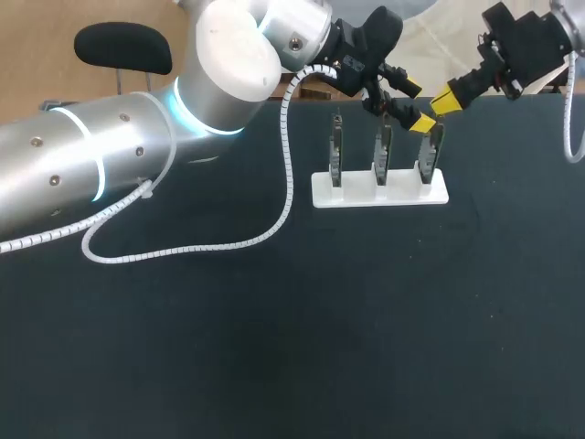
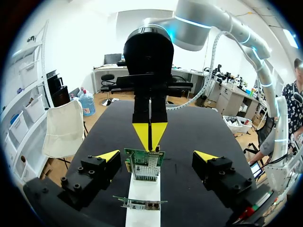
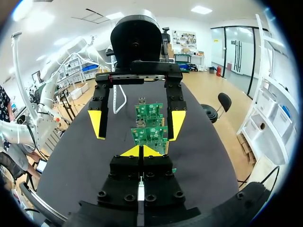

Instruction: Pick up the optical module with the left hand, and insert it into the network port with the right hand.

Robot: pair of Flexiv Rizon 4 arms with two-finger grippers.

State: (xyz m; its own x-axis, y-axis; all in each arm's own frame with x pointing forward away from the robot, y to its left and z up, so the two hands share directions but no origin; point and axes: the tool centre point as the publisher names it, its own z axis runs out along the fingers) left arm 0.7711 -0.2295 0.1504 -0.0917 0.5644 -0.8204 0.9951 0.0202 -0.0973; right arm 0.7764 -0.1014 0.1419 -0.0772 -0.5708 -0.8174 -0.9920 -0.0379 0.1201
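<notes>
Green card [image 2: 144, 166] stands inside the spread left gripper [image 2: 156, 155], below right gripper [image 2: 150, 135]

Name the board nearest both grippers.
The board at the white rack's right end in head view: left gripper and right gripper meet over it; the others stand clear.

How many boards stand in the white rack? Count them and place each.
3. All stand upright in the rack: one board at its left end, one in the middle, one at its right end. None seems hidden.
</notes>
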